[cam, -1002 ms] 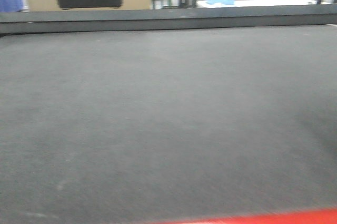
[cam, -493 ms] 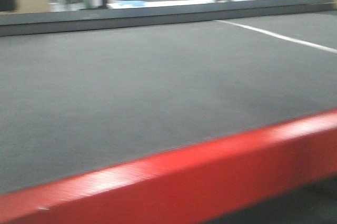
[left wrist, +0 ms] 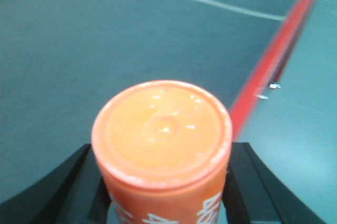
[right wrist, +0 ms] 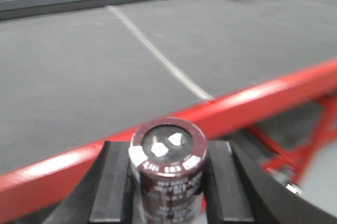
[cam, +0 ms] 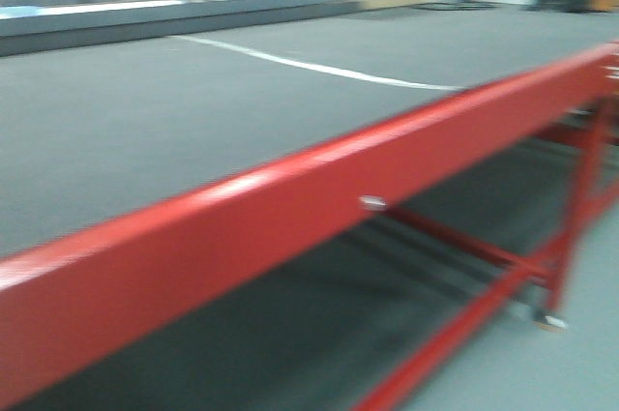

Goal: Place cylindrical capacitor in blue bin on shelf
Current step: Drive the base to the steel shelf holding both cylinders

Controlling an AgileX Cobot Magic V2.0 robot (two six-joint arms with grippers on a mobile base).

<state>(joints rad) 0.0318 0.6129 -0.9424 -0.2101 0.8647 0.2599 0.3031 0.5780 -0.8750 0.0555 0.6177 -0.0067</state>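
Observation:
In the right wrist view a dark brown cylindrical capacitor [right wrist: 168, 153] with two silver terminals on top stands upright between black fingers [right wrist: 113, 182]. My right gripper [right wrist: 168, 184] is shut on it. In the left wrist view my left gripper [left wrist: 163, 187] is shut on an orange cylinder [left wrist: 161, 129] with white lettering, also upright. Both are held by the table's red front rail. The blue bin and the shelf are out of view.
A long table with a grey mat top [cam: 145, 111] and a red front rail [cam: 290, 208] runs diagonally across the front view. A white line [cam: 309, 68] crosses the mat. Red legs and braces [cam: 571, 208] stand on the pale floor at right. The picture is motion-blurred.
The front view has swung right. The red rail rose from the bottom edge to a diagonal across the frame. The cardboard boxes at the back slid out of view, and the table legs and floor appeared.

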